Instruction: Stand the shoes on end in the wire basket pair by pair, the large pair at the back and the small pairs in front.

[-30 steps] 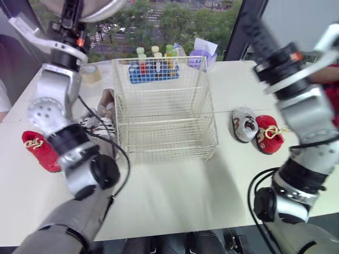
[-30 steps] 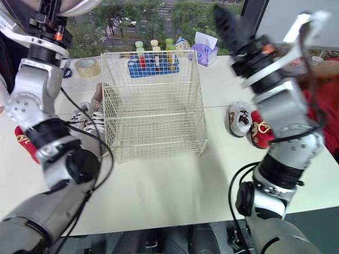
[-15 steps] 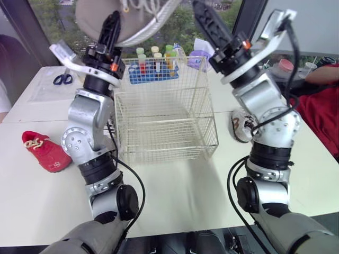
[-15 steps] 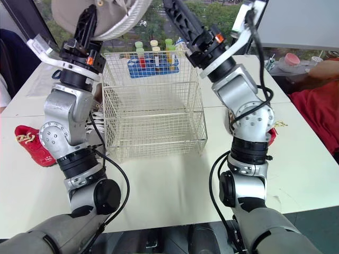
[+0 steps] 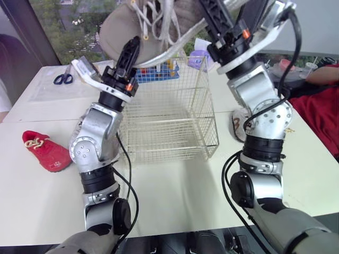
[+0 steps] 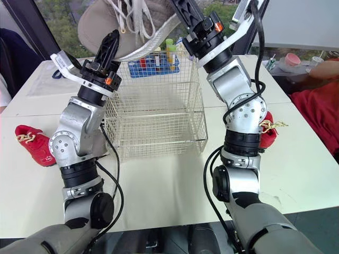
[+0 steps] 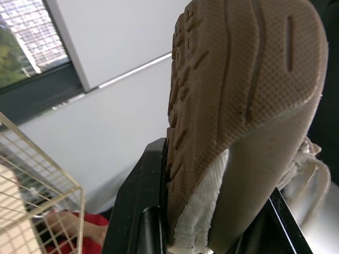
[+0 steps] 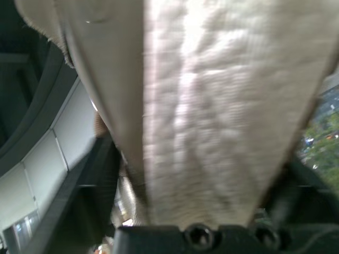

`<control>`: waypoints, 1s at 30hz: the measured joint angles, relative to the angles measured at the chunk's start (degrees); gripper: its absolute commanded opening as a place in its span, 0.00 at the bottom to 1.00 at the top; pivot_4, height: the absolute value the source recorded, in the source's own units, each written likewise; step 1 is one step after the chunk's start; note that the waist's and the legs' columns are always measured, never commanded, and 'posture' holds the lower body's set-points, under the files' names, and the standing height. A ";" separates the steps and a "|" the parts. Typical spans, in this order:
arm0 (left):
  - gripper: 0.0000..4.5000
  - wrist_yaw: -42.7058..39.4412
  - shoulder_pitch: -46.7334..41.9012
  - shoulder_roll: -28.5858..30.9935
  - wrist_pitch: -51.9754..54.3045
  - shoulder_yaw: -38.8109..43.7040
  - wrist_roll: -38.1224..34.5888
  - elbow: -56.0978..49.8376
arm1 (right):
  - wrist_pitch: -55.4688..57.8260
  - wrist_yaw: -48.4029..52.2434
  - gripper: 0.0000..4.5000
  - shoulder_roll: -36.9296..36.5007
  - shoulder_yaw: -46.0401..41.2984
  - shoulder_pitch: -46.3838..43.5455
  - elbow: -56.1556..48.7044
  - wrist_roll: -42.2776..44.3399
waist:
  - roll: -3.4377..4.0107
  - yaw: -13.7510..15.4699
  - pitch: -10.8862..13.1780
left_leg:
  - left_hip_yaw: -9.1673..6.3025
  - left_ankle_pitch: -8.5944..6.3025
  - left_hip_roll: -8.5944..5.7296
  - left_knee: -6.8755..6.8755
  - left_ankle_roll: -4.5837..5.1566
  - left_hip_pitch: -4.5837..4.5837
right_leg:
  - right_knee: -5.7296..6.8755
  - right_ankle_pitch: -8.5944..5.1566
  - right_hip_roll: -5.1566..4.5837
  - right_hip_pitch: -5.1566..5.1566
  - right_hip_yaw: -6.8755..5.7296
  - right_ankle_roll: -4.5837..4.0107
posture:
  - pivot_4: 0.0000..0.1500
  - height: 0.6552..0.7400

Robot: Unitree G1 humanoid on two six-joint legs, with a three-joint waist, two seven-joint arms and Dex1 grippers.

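Arms have swung inward; left gripper [image 6: 110, 46] clamps and right gripper [image 6: 183, 8] closes around one large shoe [image 6: 103, 22] over the wire basket [image 5: 175, 132] (empty); lower at its back next.

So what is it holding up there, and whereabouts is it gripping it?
A large beige shoe, above the wire basket. The left gripper clamps one end across the sole; the right gripper is closing around the other end.

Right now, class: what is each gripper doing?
Left gripper: closed on the big beige shoe.
Right gripper: still open, closing around that shoe.
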 measured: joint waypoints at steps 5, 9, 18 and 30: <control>0.15 -0.39 0.00 0.99 -0.27 -1.14 0.14 0.07 | 0.02 0.04 0.37 0.00 -0.44 0.92 -0.23 0.07 | 0.00 -0.16 0.00 | 0.00 0.00 0.01 -0.01 0.00 0.01 | 0.00 0.00 0.00 0.00 0.00 0.00 | 1.00 1.00; 0.46 -2.09 0.62 6.63 0.37 -3.17 4.07 -0.45 | -0.76 2.23 0.37 -1.49 0.41 1.53 -0.25 -1.52 | 0.01 -0.17 0.00 | 0.01 0.00 0.01 -0.03 0.00 0.02 | 0.00 0.00 0.01 -0.01 -0.01 0.00 | 1.00 1.00; 0.98 -10.38 8.81 30.53 8.88 -8.61 16.80 -11.20 | -3.06 9.75 0.37 -9.80 1.24 -5.68 5.32 -7.06 | 0.17 -0.27 0.09 | 0.05 -0.01 0.03 -0.12 -0.06 -0.02 | -0.04 -0.01 0.01 -0.17 0.04 -0.01 | 1.00 1.00; 0.98 -19.75 29.00 51.74 16.48 1.60 4.79 -28.28 | -25.44 54.45 0.37 -27.01 12.74 -28.10 48.14 -34.51 | 0.49 -0.78 0.28 | 0.13 0.00 0.08 -0.30 -0.15 0.00 | -0.10 -0.08 -0.02 -0.38 0.15 -0.13 | 1.00 1.00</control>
